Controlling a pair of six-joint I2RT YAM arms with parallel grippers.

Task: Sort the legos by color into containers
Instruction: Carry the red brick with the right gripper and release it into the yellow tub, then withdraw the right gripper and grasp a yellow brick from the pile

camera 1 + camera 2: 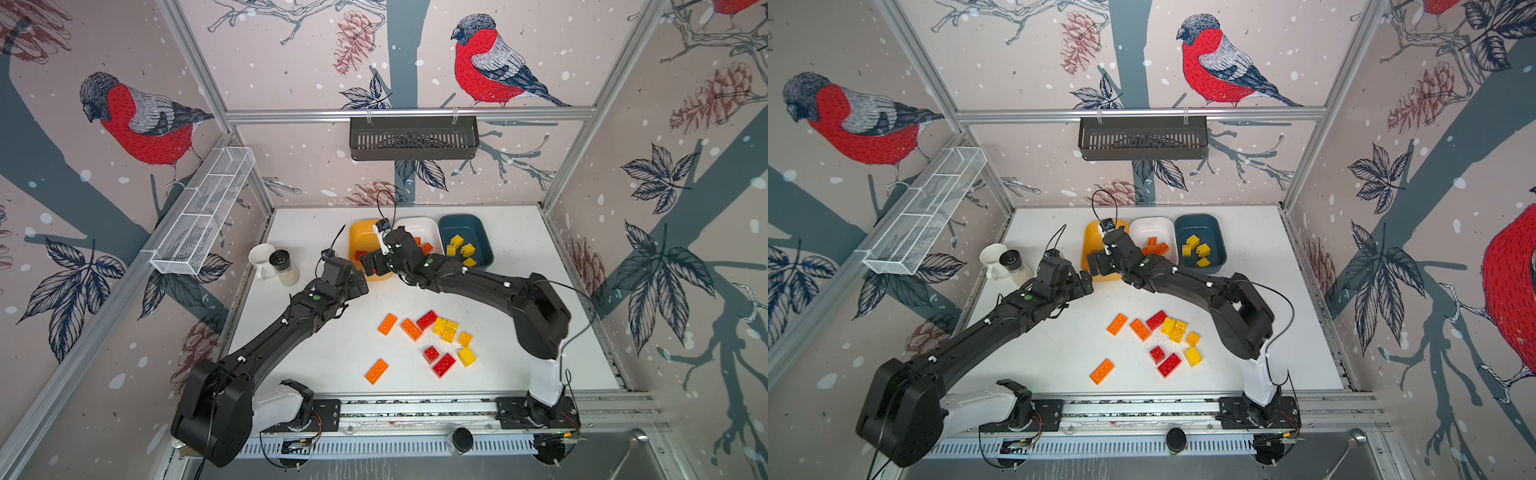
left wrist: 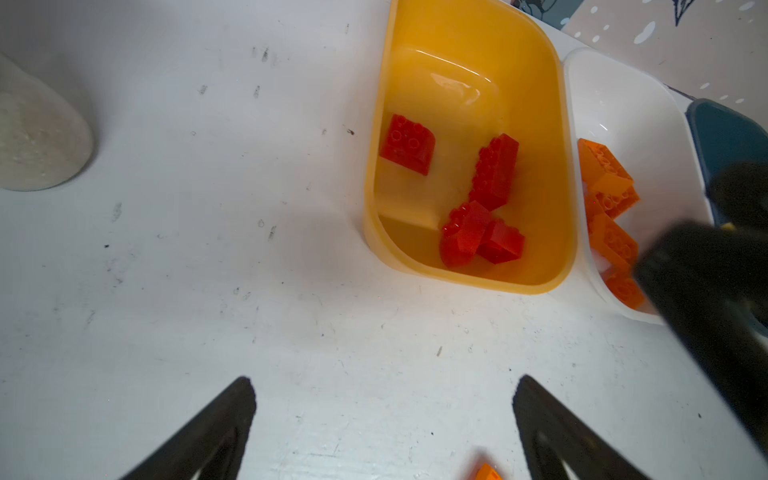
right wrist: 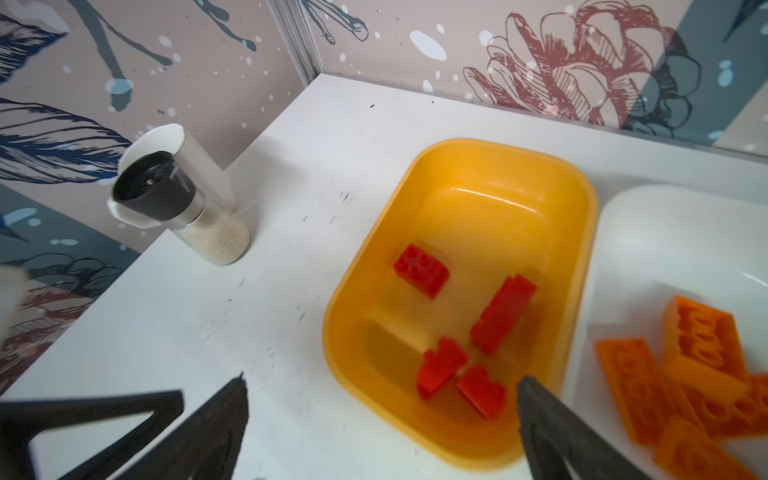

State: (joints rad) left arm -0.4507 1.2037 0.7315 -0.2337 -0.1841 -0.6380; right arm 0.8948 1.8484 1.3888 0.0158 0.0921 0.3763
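Bimanual sorting scene, shown from above and from both wrists. Three tubs stand in a row at the back of the white surface (image 1: 316, 357), each just beside the next: a yellow-orange tub (image 1: 354, 232), a white tub (image 1: 419, 226) and a teal tub (image 1: 465, 227). The yellow-orange tub holds four red legos (image 3: 422, 270), the white tub holds orange legos (image 3: 702, 345), and the teal tub holds yellow legos (image 1: 461, 249). The loose legos (image 1: 428, 340), in red, orange and yellow, lie on the surface nearer the arm bases, with one orange plate (image 1: 376, 371) set apart from the cluster. The right pincer (image 3: 382, 386) hovers at the near end of the yellow-orange tub, jaws spread wide with nothing between them; one finger is over the tub's interior, the other over bare surface. The left pincer (image 2: 384, 382) hangs above bare surface just short of the same tub, jaws likewise wide apart and empty. In both top views the two pincers are near each other. A white mug (image 1: 259, 255) and a black-capped shaker (image 1: 284, 266) stand together to the left of the tubs
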